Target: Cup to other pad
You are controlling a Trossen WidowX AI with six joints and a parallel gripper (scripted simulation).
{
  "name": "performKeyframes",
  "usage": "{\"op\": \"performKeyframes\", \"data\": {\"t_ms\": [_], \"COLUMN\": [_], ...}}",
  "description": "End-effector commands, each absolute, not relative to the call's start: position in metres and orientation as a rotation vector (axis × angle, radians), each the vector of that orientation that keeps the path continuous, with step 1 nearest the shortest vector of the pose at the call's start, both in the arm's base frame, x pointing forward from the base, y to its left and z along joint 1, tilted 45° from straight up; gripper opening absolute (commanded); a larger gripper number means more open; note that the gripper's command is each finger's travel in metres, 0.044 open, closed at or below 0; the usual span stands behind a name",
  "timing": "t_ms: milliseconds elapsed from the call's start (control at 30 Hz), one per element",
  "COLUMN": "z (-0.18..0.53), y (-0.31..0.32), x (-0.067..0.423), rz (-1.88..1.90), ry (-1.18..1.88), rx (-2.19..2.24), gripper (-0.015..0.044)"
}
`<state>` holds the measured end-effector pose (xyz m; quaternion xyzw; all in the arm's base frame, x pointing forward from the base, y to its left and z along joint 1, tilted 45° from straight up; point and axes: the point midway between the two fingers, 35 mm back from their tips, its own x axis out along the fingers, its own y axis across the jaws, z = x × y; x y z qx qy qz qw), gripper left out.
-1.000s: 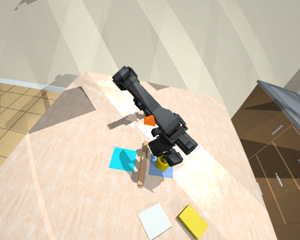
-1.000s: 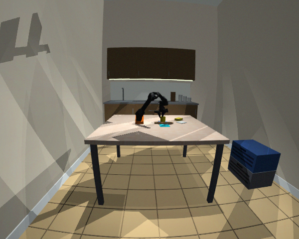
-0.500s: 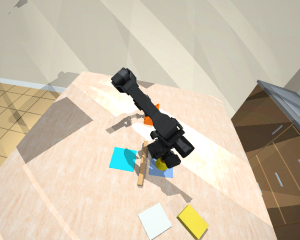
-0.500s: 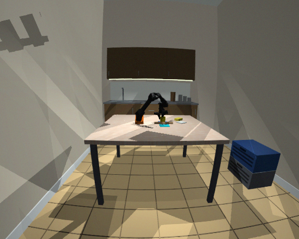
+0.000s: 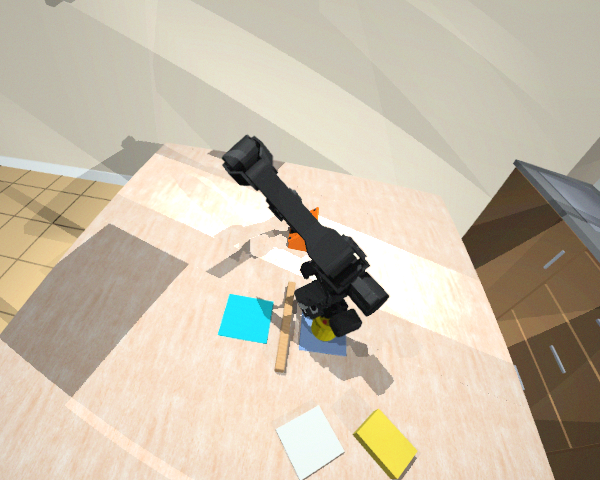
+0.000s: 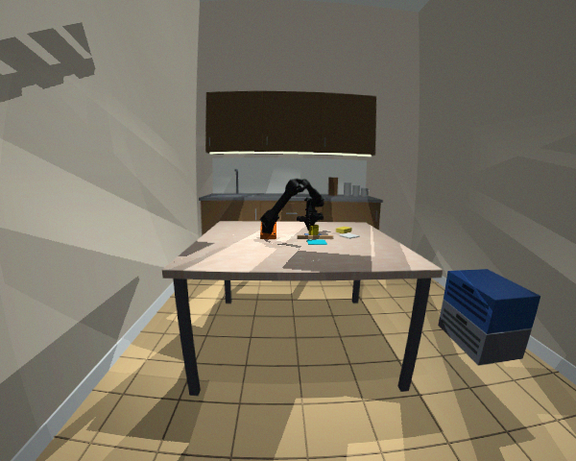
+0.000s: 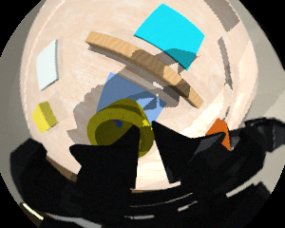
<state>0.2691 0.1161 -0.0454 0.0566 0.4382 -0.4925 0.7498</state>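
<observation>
The yellow cup (image 5: 323, 331) (image 6: 313, 230) (image 7: 115, 125) stands upright on the darker blue pad (image 5: 323, 347) (image 7: 110, 97). A marble shows inside it. My gripper (image 5: 327, 316) (image 6: 311, 223) (image 7: 145, 123) is down over the cup and still open around its near wall, with one finger over the cup's mouth and the other outside it. The cyan pad (image 5: 246, 318) (image 6: 317, 242) (image 7: 171, 34) lies on the other side of a wooden bar (image 5: 285, 330) (image 7: 142, 60) that runs between the two pads.
A white flat square (image 5: 309, 441) (image 7: 47, 64) and a yellow block (image 5: 385, 442) (image 7: 44, 116) lie near the table's front. The arm's orange base (image 5: 295, 240) (image 6: 268, 230) stands behind the pads. A wooden cabinet (image 5: 558, 310) is to the right.
</observation>
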Motion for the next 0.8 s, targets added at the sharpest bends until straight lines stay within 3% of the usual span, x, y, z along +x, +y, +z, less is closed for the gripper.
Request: {"op": "performKeyframes", "data": {"t_ms": [0, 267, 767], "z": [-0.045, -0.045, -0.013], "y": [0.116, 0.116, 0.148], "x": [0.269, 0.269, 0.262], "rz": [-1.077, -1.077, -1.070], "ry": [0.958, 0.958, 0.958], "rx": [0.124, 0.124, 0.118], "gripper": [0.0060, 0.0000, 0.0000]}}
